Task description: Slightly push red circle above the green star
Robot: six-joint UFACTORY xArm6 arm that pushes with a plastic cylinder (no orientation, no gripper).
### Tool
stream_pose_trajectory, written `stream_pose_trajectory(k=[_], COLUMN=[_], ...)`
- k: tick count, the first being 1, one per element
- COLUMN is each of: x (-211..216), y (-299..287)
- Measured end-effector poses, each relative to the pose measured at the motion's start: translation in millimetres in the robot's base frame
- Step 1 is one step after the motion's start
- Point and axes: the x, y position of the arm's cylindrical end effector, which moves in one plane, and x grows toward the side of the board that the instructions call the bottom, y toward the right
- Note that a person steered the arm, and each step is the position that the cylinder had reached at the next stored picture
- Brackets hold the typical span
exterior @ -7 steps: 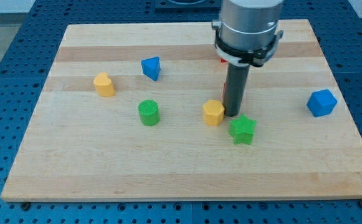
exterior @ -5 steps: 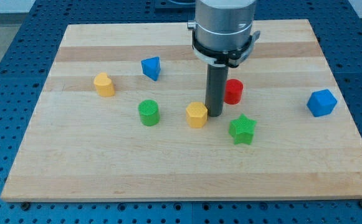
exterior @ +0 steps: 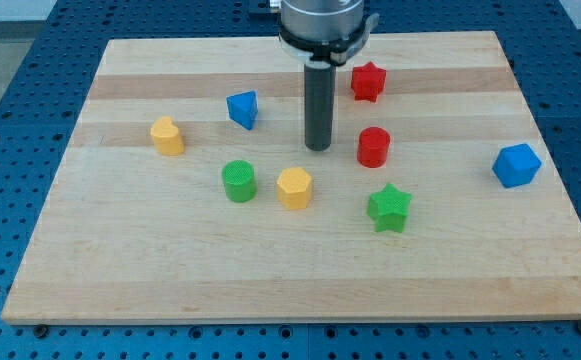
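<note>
The red circle (exterior: 373, 147) stands on the wooden board (exterior: 170, 270), above and slightly left of the green star (exterior: 389, 208), with a gap between them. My tip (exterior: 318, 148) rests on the board to the left of the red circle, apart from it, and above the yellow hexagon (exterior: 294, 188). The rod rises from the tip to the arm at the view's top.
A green cylinder (exterior: 238, 182) sits left of the yellow hexagon. A yellow block (exterior: 167, 136) and a blue block (exterior: 242, 109) lie at the upper left. A red star (exterior: 368, 81) is at the top, a blue cube (exterior: 516, 165) at the right.
My tip moved left and up, away from the green star. The yellow hexagon slid left toward the green cylinder. The red circle and red star came out from behind the arm.
</note>
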Motion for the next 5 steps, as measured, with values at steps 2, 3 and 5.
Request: stream_pose_trajectory(k=[2,3,5], x=[-9,-5,33], y=[6,6,6])
